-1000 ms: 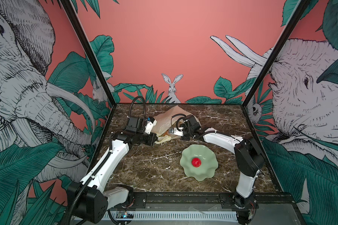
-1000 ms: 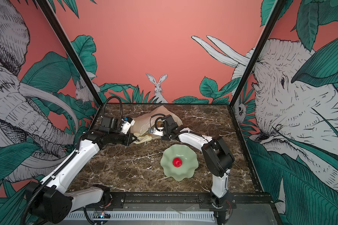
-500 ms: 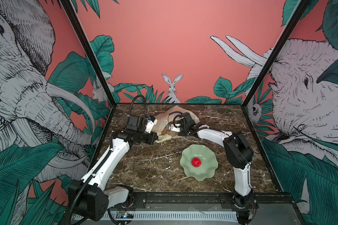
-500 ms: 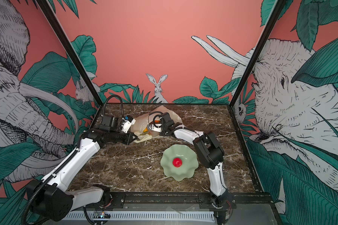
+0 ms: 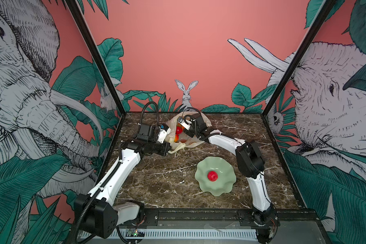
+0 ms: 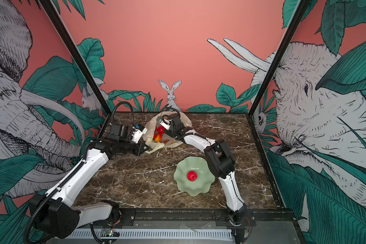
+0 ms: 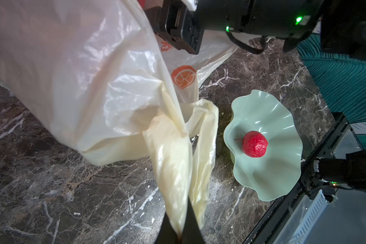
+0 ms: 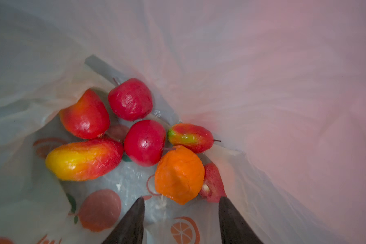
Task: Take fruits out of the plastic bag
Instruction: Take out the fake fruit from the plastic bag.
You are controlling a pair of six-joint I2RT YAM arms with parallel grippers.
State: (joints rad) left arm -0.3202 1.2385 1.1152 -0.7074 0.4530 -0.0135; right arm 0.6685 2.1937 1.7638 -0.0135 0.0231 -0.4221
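Observation:
The plastic bag [image 5: 195, 142] lies at the back of the table, its mouth held up. My left gripper [image 7: 181, 233] is shut on one cream handle loop [image 7: 173, 169] of the bag [image 7: 82, 74]. My right gripper [image 8: 181, 200] is inside the bag, open, with nothing between its fingers. Just past its fingertips lies an orange fruit [image 8: 179, 175], with a red one [image 8: 212, 183] beside it. Further in are round red fruits [image 8: 144, 142] and red-yellow ones [image 8: 84, 159]. Both top views show some fruits [image 5: 179, 130] [image 6: 161, 130] through the bag mouth. One red bumpy fruit [image 5: 212, 176] [image 7: 254, 144] rests apart from the bag.
A pale green wavy-rimmed dish [image 5: 226, 187] [image 6: 205, 186] holds the lone red fruit, at the front right of the marble table [image 5: 156, 183]. The right arm's elbow [image 5: 249, 158] stands beside the dish. Printed walls enclose three sides, and a black rail [image 5: 199, 213] runs along the front.
My right arm has pushed further into the bag mouth and its jaws have opened. The left gripper still grips the handle loop in about the same place.

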